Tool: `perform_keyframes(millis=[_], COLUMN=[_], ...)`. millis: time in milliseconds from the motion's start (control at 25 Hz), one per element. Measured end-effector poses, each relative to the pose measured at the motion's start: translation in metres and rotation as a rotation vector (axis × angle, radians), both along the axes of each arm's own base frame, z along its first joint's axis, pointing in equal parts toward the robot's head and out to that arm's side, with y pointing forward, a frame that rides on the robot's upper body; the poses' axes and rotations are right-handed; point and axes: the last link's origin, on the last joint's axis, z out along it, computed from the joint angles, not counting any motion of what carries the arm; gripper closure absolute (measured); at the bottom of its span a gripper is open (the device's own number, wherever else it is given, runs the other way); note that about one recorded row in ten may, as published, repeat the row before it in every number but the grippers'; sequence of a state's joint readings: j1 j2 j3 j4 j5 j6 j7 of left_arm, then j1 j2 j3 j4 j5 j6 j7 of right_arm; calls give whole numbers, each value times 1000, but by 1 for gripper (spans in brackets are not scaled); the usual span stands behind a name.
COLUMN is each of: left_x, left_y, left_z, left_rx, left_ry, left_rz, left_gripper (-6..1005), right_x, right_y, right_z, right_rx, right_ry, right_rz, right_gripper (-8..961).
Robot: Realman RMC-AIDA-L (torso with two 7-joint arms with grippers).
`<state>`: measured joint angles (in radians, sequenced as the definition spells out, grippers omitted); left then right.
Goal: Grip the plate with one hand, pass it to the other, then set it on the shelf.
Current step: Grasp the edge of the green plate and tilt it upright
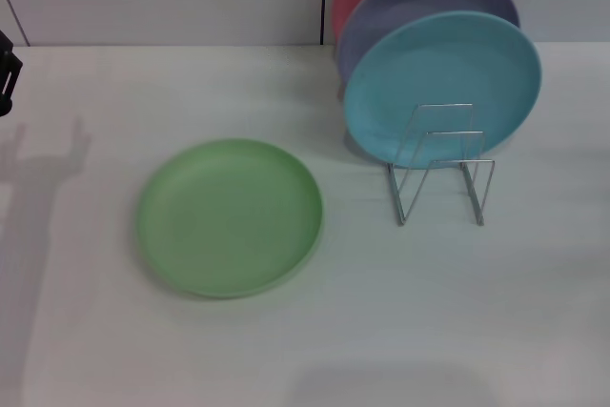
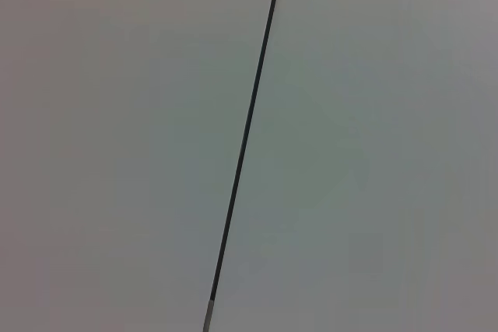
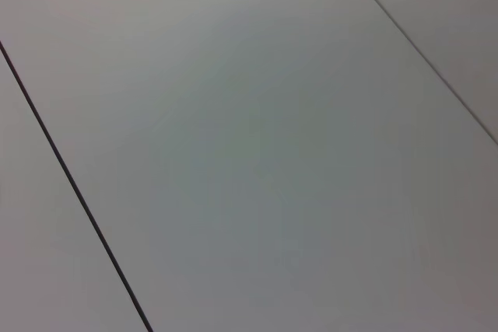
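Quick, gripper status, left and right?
Left gripper: only a sliver at the table's left edge, cannot tell, holding nothing visible.
Right gripper: not in view.

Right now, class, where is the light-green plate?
In the head view, the light-green plate lies flat on the white table, left of centre, beside the wire rack holding the light-blue plate.

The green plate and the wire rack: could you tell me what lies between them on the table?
Nothing: in the head view, only bare white table separates the green plate from the wire rack.
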<state>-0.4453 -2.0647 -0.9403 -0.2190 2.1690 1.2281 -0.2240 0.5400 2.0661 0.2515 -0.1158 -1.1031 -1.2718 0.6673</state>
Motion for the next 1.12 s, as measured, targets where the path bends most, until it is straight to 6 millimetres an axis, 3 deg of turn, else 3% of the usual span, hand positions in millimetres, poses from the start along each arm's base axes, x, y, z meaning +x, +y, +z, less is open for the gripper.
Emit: perform_keyframes(millis=[480,680,960,1120], left_x=[1,8,5,9], left_y=[-1,1,31,54], left_z=[-1,-6,-2,17], left_rx=[-6,-99,-285,-383], left_ry=[4,0,-34,-47], left_rz=[-6,-80,24,161], left_gripper=[195,198,202,205], right_x=[-1,-1,0,-2], right_y=[0,0,0,1], right_z=[0,0,0,1], right_rx=[1,0,2,2], right_ry=[0,0,-2,-3], right_rz=[3,4,3,7], right_gripper=[255,255,255,255])
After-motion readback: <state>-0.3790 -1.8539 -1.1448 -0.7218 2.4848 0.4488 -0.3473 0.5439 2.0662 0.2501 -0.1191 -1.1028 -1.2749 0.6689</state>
